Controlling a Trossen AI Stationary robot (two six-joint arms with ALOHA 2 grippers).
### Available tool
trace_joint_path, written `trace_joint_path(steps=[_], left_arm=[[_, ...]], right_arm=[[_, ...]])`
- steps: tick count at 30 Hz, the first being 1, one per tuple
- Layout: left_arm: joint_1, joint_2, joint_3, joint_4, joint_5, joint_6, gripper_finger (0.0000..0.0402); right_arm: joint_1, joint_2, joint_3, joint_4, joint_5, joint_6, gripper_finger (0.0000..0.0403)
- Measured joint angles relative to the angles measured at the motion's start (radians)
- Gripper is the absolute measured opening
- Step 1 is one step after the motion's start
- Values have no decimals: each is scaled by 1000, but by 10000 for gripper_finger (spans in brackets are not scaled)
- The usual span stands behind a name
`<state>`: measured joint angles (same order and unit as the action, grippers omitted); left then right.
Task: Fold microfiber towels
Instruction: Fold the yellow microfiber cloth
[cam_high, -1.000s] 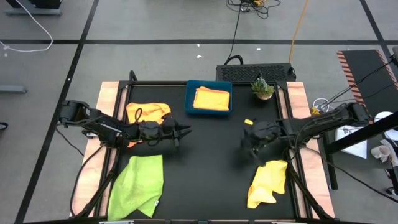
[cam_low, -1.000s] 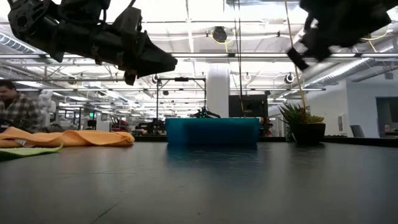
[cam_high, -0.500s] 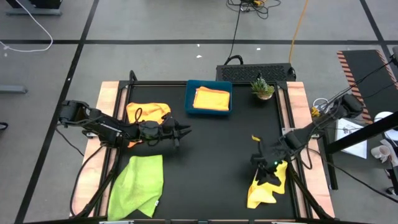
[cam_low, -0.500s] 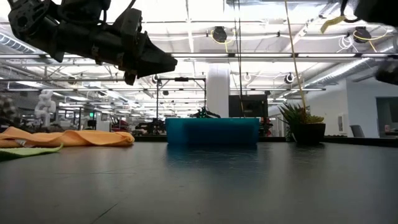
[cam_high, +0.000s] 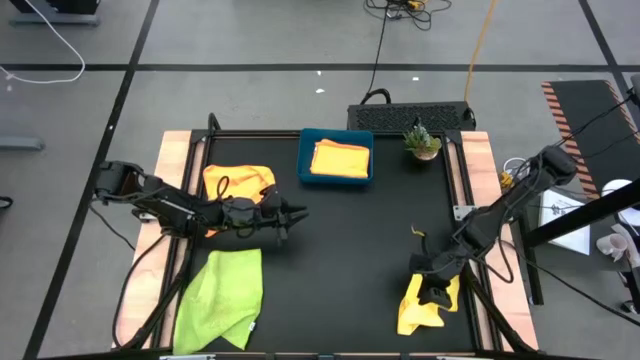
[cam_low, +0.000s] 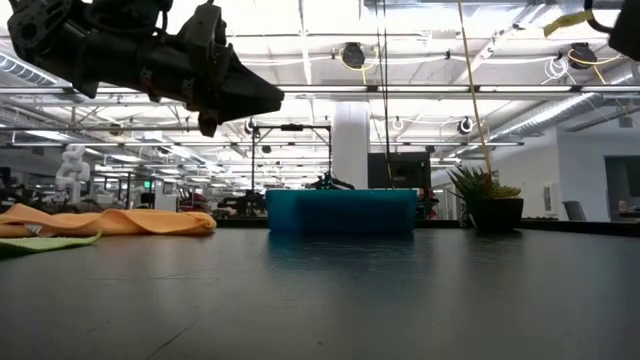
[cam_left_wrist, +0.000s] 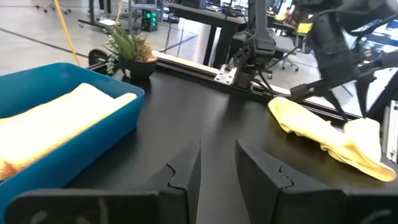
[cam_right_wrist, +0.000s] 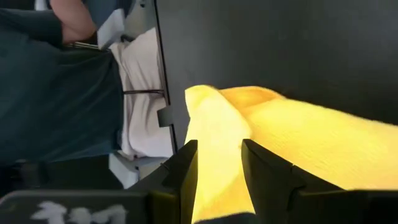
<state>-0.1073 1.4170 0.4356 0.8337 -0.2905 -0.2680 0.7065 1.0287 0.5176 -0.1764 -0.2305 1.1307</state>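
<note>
High view: the lime green towel (cam_high: 222, 298) lies long toward the desk's (cam_high: 340, 240) front edge at the left. Above it the left gripper (cam_high: 292, 214) hangs flat over the desk, fingers a little apart, holding nothing. On the right, the right gripper (cam_high: 434, 290) tips down onto the crumpled yellow towel (cam_high: 421, 308); its fingers are slightly apart.

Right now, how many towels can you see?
4: an orange towel at the table's back left, a folded one in the blue tray, a green one front left, a yellow one front right.
</note>
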Motion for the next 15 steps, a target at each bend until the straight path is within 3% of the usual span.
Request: trace_joint_path(steps=[5, 15], left_arm=[[-13, 0, 0, 0, 1, 2, 99], [-15, 1, 0, 0, 1, -2, 99]], right_arm=[[21, 79, -75, 176, -7, 55, 114], [22, 120, -96, 210, -5, 6, 114]])
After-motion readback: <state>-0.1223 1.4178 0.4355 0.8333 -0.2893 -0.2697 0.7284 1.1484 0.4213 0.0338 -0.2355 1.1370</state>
